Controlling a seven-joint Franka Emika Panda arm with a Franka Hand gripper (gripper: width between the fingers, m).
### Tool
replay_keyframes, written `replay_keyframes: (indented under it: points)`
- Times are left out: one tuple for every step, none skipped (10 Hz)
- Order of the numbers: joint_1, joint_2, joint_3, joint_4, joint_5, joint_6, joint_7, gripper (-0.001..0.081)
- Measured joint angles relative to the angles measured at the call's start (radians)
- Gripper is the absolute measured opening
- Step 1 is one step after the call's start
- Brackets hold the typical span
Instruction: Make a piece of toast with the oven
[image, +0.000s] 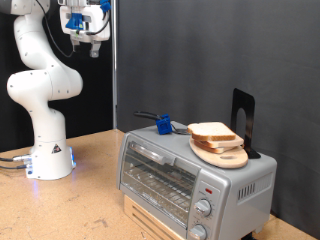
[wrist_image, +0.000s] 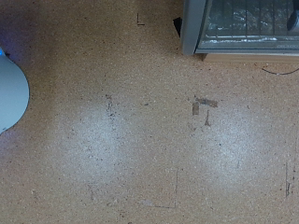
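In the exterior view you have the white Panda arm standing on its base at the left of the wooden table, reaching straight up. Its gripper sits high near the top edge, well apart from everything else; its fingers are wide open, and nothing shows between them. The silver-grey toaster oven stands at the lower right, glass door closed, wire rack visible behind it, two round knobs stacked on its right panel with a small red light above them. On the oven's roof rests a round wooden board carrying a stack of bread slices; the piece of toast lies on top of that stack. A black upright stand rises just behind the board, and a small blue object sits on the roof towards the back left.

In the wrist view you look down at bare speckled tabletop. A corner of the oven shows at one edge, and a pale rounded shape, probably the robot base, at another. The fingers do not show here.
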Motion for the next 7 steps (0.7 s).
replay_keyframes:
  points:
    - [0.003,0.000,0.000,0.000,-0.001,0.003,-0.056,0.0805]
    - [0.017,-0.001,0.000,0.000,-0.021,0.016,-0.161,0.0805]
    - [0.035,-0.001,-0.001,0.001,-0.050,0.026,-0.268,0.0805]
    - [0.052,0.002,-0.001,0.002,-0.082,0.042,-0.374,0.0805]
    - [0.061,0.010,-0.003,0.002,-0.103,0.052,-0.462,0.0805]
    - [0.059,0.010,-0.003,0.002,-0.094,0.052,-0.439,0.0805]
    - [0.065,0.006,-0.005,0.002,-0.089,0.057,-0.487,0.0805]
